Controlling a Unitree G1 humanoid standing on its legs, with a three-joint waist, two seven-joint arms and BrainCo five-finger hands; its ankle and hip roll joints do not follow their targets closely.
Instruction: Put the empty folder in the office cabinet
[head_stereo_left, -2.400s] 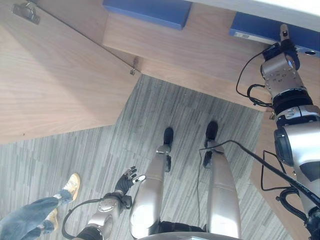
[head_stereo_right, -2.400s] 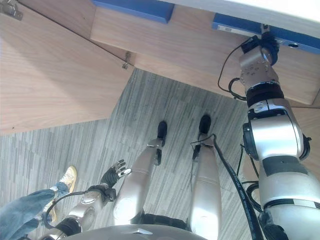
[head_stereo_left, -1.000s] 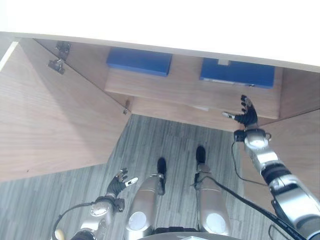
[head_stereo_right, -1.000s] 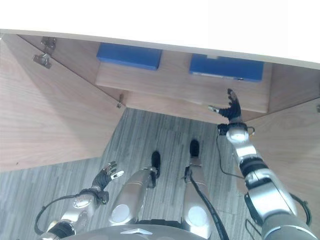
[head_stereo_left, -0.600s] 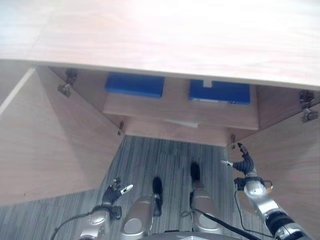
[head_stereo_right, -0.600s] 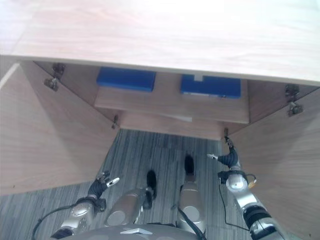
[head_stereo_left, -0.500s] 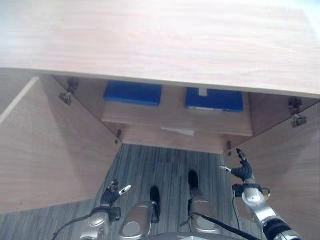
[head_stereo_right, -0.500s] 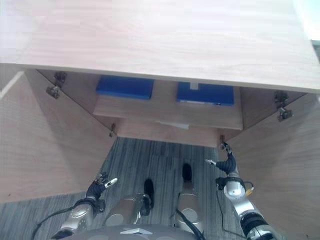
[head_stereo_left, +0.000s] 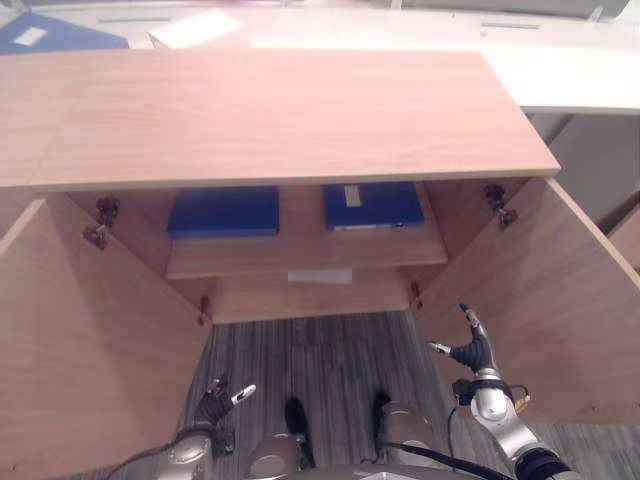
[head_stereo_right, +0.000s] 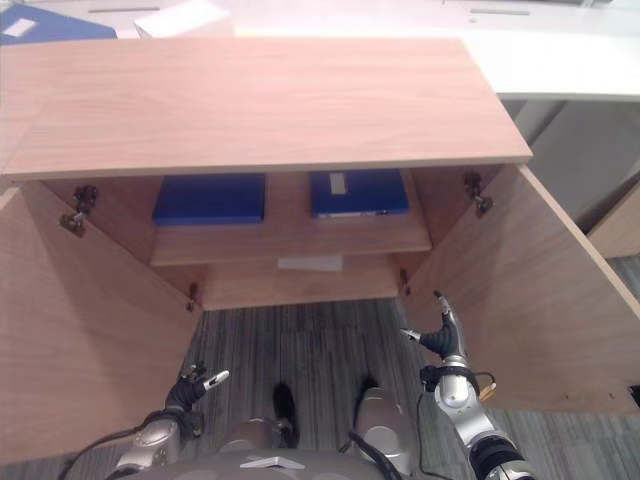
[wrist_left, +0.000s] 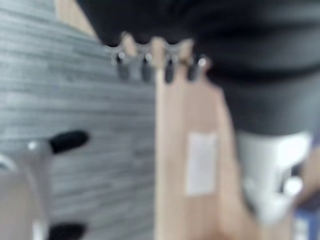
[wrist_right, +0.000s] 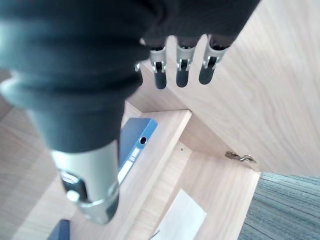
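Note:
A blue folder (head_stereo_left: 372, 205) with a white label lies flat on the right side of the shelf (head_stereo_left: 300, 252) inside the open wooden cabinet (head_stereo_left: 280, 110). The right wrist view shows this folder (wrist_right: 134, 142) from its spine end, far beyond my fingers (wrist_right: 181, 65). My right hand (head_stereo_left: 472, 352) hangs open and holds nothing, out in front of the shelf and just in front of the right door (head_stereo_left: 560, 300). My left hand (head_stereo_left: 222, 395) is beside my left leg, open and holding nothing, by the left door (head_stereo_left: 80, 350).
A second blue folder (head_stereo_left: 223, 211) lies on the left side of the same shelf. Both cabinet doors stand wide open. On the surface behind the cabinet lie another blue folder (head_stereo_left: 40, 32) and a white box (head_stereo_left: 197, 28). Grey striped carpet (head_stereo_left: 330, 350) covers the floor.
The camera has tilted up, so the cabinet top now shows. My right hand has drawn back from the labelled folder and risen beside the right door. The folder stays on the shelf.

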